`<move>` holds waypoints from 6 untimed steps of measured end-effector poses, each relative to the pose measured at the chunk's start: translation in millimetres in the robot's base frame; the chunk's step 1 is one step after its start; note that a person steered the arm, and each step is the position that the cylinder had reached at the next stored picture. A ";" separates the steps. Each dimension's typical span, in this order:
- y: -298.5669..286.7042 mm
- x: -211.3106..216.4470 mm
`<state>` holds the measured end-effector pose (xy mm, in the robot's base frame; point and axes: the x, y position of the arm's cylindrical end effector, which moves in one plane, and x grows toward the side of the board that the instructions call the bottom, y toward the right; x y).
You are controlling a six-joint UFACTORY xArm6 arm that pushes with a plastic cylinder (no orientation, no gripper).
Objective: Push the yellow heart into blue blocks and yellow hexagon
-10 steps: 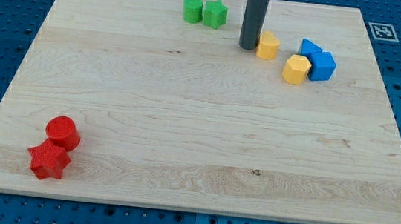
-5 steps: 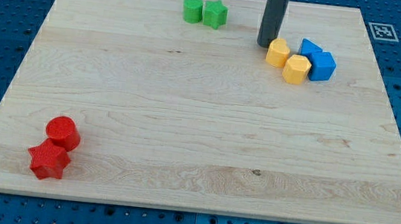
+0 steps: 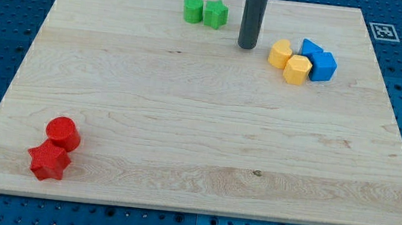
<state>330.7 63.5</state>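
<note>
The yellow heart (image 3: 280, 54) lies at the view's upper right and touches the yellow hexagon (image 3: 297, 69) on its right. Two blue blocks sit just right of them: one (image 3: 311, 48) behind and one (image 3: 322, 66) against the hexagon. My tip (image 3: 247, 46) stands on the board to the left of the heart, with a small gap between them. The dark rod rises out of the view's top.
A green cylinder (image 3: 193, 10) and a green star (image 3: 215, 14) sit together at the top, left of the rod. A red cylinder (image 3: 62, 133) and a red star (image 3: 48, 161) sit at the bottom left. A marker tag (image 3: 382, 31) is at the board's top right corner.
My tip pushed the yellow heart right and down until it met the yellow hexagon, then drew back to the left, away from the heart.
</note>
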 end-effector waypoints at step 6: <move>15.4 23.0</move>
